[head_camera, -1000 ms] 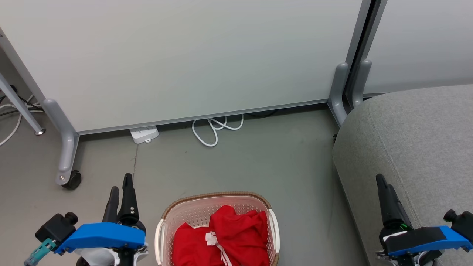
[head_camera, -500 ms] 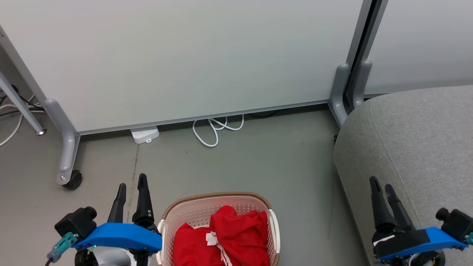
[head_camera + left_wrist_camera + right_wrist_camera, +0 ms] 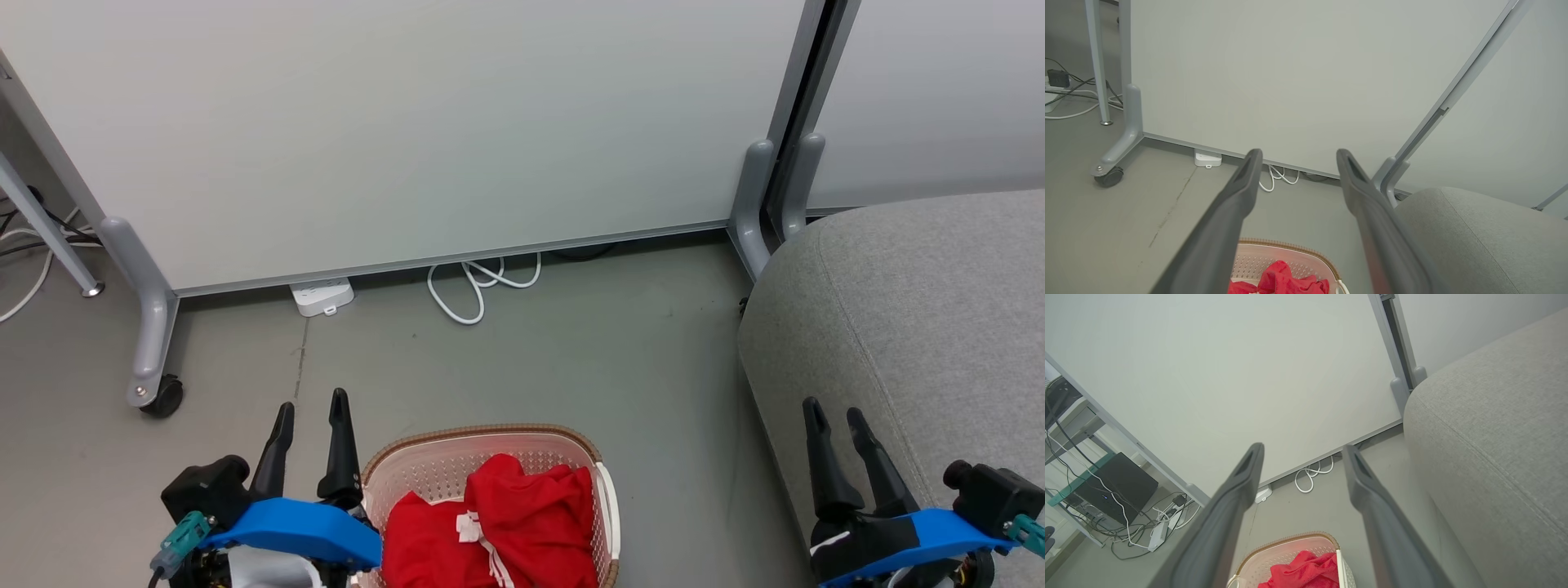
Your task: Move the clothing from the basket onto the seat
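The clothing (image 3: 522,523) lies in the basket (image 3: 482,434). The left gripper (image 3: 312,400), spread, hangs just left of its rim. The right gripper (image 3: 832,407), spread, is over the seat (image 3: 922,310) edge to its right, with floor (image 3: 678,457) between.

Over the basket (image 3: 482,430) the way down is open, with the clothing (image 3: 522,523) heaped below its rim. Right of the basket, a bare strip of floor (image 3: 678,425) reaches the seat (image 3: 914,310). Beyond the basket, the partition (image 3: 408,122) blocks passage and a cable loop (image 3: 478,286) lies at its foot. The basket's near edge is cut off, so the room there is unclear.
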Controlling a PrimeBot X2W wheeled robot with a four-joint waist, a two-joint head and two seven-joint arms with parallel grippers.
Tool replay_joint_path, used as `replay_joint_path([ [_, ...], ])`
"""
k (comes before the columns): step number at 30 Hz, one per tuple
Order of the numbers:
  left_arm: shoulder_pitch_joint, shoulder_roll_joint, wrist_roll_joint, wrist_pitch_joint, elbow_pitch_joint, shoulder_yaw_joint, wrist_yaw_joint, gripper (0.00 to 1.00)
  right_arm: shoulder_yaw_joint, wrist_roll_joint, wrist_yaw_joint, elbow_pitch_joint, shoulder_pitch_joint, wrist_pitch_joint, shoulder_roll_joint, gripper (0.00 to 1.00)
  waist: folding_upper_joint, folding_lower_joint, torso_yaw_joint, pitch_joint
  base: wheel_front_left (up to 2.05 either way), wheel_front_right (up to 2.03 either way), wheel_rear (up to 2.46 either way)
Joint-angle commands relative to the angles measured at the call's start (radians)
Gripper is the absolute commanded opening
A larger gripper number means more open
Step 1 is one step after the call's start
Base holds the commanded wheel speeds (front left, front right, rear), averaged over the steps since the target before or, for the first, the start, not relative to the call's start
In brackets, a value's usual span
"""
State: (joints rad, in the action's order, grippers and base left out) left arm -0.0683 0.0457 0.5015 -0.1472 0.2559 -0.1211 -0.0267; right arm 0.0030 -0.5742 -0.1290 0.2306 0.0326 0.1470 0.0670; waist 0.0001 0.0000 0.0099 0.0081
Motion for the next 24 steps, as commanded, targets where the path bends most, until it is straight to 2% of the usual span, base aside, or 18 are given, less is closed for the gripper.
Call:
replay_joint_path([
  [1, -0.023, 0.006, -0.023, -0.008, -0.005, -0.007, 0.003, 1.0, 0.003, 0.023, -0.002, -0.006, -0.001, 0.009, 0.005, 1.0, -0.0001, 0.0, 0.0, 0.0, 0.0, 0.0, 0.0],
  [24, -0.025, 0.006, -0.223, -0.062, 0.041, -0.048, -0.005, 1.0, 0.016, 0.25, -0.002, 0.012, -0.013, 0.063, 0.007, 1.0, -0.0001, 0.0, 0.003, -0.004, 0.0, 0.0, 0.0],
])
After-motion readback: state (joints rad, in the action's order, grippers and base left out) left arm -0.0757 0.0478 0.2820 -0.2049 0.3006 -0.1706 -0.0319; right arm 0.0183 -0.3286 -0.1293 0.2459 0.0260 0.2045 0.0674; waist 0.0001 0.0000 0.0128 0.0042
